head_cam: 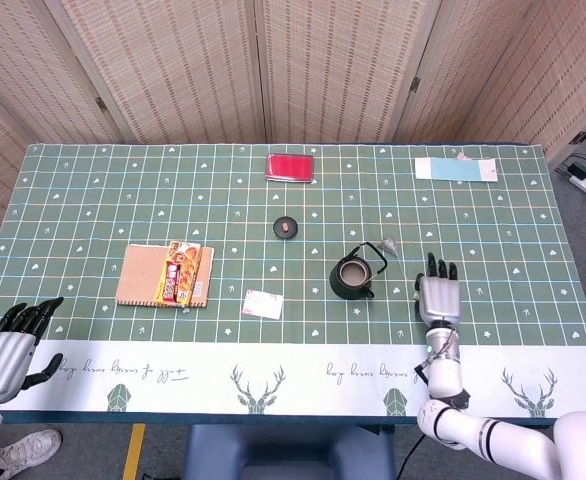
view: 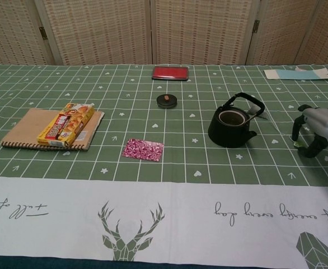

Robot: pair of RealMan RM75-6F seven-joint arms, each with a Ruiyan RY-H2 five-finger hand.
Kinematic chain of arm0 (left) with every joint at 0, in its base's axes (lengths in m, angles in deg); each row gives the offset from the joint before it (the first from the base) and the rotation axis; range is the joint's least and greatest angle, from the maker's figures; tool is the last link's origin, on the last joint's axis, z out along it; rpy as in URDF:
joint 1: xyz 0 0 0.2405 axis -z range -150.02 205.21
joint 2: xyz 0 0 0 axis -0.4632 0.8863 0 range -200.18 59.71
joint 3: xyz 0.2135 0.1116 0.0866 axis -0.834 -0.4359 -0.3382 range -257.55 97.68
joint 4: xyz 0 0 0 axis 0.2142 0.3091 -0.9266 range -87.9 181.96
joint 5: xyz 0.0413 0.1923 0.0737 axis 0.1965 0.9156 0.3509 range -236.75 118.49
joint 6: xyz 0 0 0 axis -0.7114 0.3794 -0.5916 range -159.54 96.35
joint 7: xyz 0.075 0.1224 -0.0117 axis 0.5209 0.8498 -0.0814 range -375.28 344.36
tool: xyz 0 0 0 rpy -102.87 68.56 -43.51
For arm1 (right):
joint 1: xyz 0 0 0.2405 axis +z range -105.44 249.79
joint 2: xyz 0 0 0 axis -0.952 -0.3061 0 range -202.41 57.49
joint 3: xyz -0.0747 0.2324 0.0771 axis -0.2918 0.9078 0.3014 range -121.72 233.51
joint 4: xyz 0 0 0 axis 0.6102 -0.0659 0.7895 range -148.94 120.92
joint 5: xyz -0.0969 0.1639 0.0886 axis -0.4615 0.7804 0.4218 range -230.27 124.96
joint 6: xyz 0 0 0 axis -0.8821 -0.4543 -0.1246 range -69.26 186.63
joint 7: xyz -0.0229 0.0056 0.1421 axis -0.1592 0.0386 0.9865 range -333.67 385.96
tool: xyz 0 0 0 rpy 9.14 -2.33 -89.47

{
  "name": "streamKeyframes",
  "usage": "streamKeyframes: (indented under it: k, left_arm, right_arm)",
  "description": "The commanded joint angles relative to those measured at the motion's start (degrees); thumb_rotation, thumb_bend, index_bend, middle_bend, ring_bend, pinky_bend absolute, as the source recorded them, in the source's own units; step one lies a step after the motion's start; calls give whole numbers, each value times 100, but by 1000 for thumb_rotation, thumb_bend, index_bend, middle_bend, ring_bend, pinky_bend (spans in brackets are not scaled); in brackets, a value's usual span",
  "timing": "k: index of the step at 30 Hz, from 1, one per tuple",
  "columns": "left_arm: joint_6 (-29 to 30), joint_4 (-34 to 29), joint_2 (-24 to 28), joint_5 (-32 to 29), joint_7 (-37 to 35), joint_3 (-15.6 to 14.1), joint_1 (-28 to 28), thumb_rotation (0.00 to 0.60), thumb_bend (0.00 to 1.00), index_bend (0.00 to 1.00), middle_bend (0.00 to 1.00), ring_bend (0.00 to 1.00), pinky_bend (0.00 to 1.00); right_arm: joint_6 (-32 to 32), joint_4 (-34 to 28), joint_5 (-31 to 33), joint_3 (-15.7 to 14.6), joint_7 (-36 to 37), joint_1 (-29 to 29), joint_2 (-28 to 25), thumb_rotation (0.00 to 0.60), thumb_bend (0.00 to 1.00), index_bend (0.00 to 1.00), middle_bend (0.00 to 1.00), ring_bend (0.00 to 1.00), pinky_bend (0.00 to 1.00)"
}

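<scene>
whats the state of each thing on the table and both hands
teapot: upright, lid off, handle raised
lid: flat on the cloth, apart from the teapot
snack box: lying flat on the notebook
notebook: closed, flat
pink packet: flat
red case: closed, flat
right hand: fingers down over a small greenish scrap; grip unclear
left hand: off the table's edge, fingers apart, holding nothing
</scene>
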Motion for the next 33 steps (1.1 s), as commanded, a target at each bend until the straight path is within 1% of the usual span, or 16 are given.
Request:
streamKeyframes:
  k: [1,15,27,33]
  left_arm:
    - [-1,0,-7,-9,24,2,-1,600,345,21,93,137,102]
    - [15,-19,-17,-14,86,2,-11,600,346,21,93,137,102]
    - [17,-21,-53,-57,199,22,-13,600,346,23,94,137,102]
    - [15,-24,-63,-70,226,28,-12,600,346,23,94,137,102]
  right_arm:
    - [-27,38,-6,0,-41,-5,30,600,442,406,0,0,0]
    - [-69,178,-86,14,-133,-48,165,600,443,406,0,0,0]
    - [-116,433,-284,-2,-118,-102,331,600,442,423,0,0,0]
    - [-118,549,-387,15,-57,-138,402,600,443,486,0,0,0]
